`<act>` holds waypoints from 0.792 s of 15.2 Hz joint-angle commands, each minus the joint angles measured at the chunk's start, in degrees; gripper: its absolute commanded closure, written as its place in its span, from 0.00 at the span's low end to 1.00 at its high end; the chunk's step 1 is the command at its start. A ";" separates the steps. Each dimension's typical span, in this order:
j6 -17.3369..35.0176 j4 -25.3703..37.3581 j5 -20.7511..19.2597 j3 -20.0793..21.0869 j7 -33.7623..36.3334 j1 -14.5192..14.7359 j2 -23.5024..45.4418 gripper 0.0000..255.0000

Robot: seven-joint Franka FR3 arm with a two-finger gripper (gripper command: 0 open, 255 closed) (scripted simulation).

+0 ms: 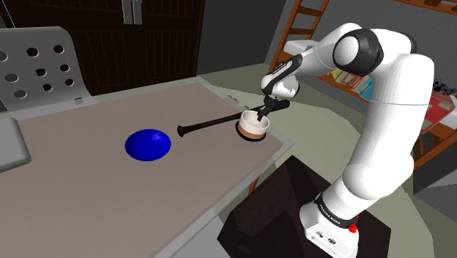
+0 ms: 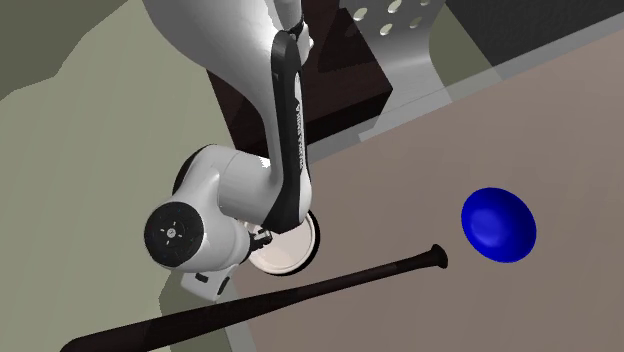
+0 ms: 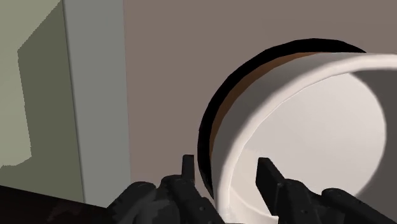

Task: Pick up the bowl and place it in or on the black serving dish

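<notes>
Surface (image 1: 110,198): flat, grey-brown, with a pale border. It carries four things. In the shoulder view it runs from the lower left up to the middle.

Arm (image 1: 384,110): white with dark joints. It rises from the dark stand (image 1: 271,212) at the shoulder view's lower right and bends over toward the near corner of the surface.

Chair (image 1: 36,69): grey, with a perforated back. It stands at the far side of the surface, at the shoulder view's upper left.

Bat (image 1: 212,123): black and long, lying flat. Its knob end points toward the blue dish, and its shaft passes just beside the bowl. In the second exterior view the bat (image 2: 330,285) runs to the lower left.

Blue dish (image 1: 148,144): rounded, deep blue, near the middle of the surface. It lies close to the bat's knob and well apart from the bowl.

Bowl (image 1: 253,130): white inside, with a brown band low on the outer wall and the black serving dish below that. It sits at the corner of the surface nearest the stand, directly under the arm's wrist. Whether it rests on the serving dish or is raised cannot be told.

Pincer (image 3: 228,167): black, parted, not clamped. Its fingers (image 3: 189,168) straddle the bowl's rim, one outside the wall and one inside. A thin gap shows beside the outer finger.
</notes>
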 commanded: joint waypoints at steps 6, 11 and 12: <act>-1.35 -0.26 -0.74 -0.56 0.51 0.40 -1.66 0.00; -5.31 -0.58 -2.90 -1.95 1.97 1.37 -6.10 0.00; -5.31 -0.57 -2.90 -1.94 1.97 1.37 -6.09 0.00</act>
